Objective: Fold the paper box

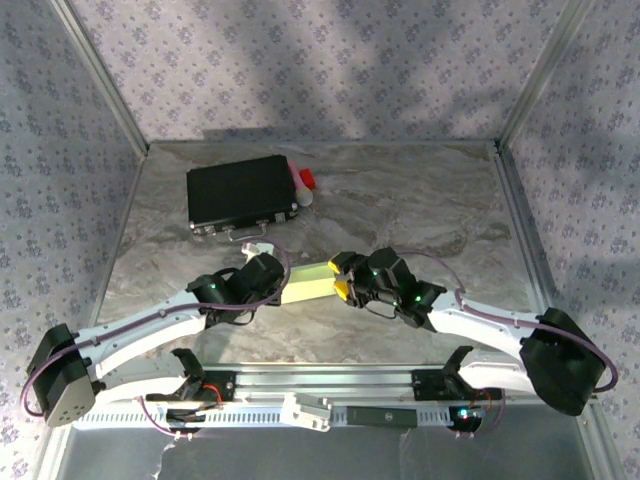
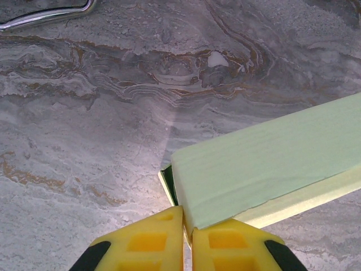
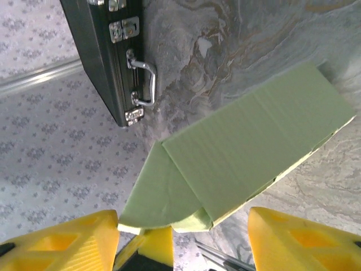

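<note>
The paper box point(image 1: 310, 284) is held up above the marble table point(image 1: 430, 200), in front of the black case point(image 1: 242, 192) and directly between the two grippers. The left gripper point(image 2: 188, 232) has its fingers pinched together on the thin card edge at the box's left end. The right gripper point(image 3: 183, 226) has its fingers spread wide, one on either side of the loose rounded flap point(image 3: 158, 192) at the box's other end, not clamping it.

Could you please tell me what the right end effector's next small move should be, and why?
Probably nudge the right end effector forward to press the tuck flap into the paper box's open end. That flap sticks out unfolded between its open jaws, while the left end effector pinches the far end, which should steady the box.
</note>
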Robot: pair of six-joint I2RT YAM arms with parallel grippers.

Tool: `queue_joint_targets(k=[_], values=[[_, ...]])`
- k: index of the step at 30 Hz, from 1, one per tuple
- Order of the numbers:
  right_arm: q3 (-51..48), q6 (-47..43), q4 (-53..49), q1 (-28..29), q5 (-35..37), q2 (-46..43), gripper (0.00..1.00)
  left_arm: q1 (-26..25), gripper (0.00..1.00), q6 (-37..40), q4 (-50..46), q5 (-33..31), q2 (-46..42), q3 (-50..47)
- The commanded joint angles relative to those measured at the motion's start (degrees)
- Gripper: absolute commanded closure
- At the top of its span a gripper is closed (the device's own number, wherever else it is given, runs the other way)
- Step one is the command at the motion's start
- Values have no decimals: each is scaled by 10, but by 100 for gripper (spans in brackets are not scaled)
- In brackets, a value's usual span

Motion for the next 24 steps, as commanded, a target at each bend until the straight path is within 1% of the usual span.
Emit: queue_joint_targets(k=[1, 4, 8, 11, 16, 18, 20, 22, 24], values=[[-11, 10, 25, -8, -5, 18, 40, -7, 84, -10, -21, 10, 1, 17], [-15, 16, 40, -6, -6, 33, 43, -7, 76, -12, -21, 22, -8, 25], [-10, 16, 39, -6, -3, 43, 44, -7, 69, -14, -23, 34, -25, 34], [-8, 17, 31, -5, 3, 46, 48, -7, 60, -18, -29, 42, -44, 41], [-10, 16, 18, -5, 6, 48, 52, -4, 47, -46, -19, 38, -114, 25], [-10, 16, 14, -5, 7, 49, 53, 9, 45, -60, -13, 47, -134, 18], [-10, 14, 12, -4, 8, 49, 55, 32, 45, -73, 5, 80, -142, 7], [-9, 14, 7, -3, 8, 51, 56, 51, 45, -85, 20, 104, -140, -5], [-8, 13, 5, -2, 9, 55, 59, 63, 45, -92, 23, 109, -132, -14]])
